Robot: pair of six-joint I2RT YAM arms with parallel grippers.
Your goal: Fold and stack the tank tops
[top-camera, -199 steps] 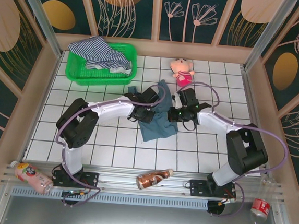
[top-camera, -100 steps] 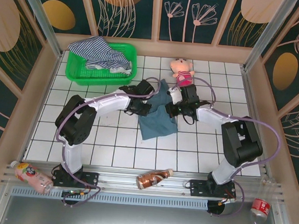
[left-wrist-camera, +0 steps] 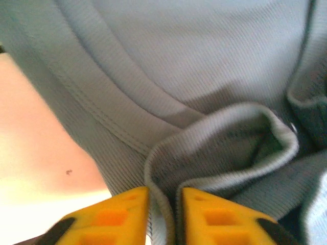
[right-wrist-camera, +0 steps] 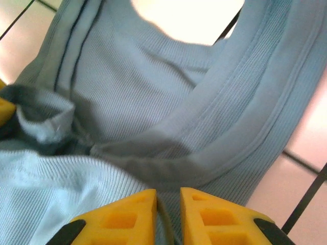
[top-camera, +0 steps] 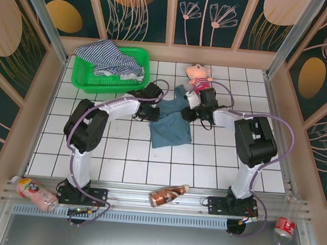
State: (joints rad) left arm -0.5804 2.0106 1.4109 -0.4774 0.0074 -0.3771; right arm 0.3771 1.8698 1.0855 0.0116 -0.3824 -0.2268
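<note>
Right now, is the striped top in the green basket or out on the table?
In the basket. The striped top lies crumpled inside the green basket, part of it draped over the far left rim.

I log the plain tank top point(top-camera: 171, 129) as dusty teal-blue. Striped tank top point(top-camera: 109, 55), far left: thin navy and white lines. Basket point(top-camera: 106, 87) bright green. Doll point(top-camera: 198, 75) pink. Table point(top-camera: 120, 153): white tiles, dark grid. Walls point(top-camera: 144, 12): dark teal, gold leaf shapes.
</note>
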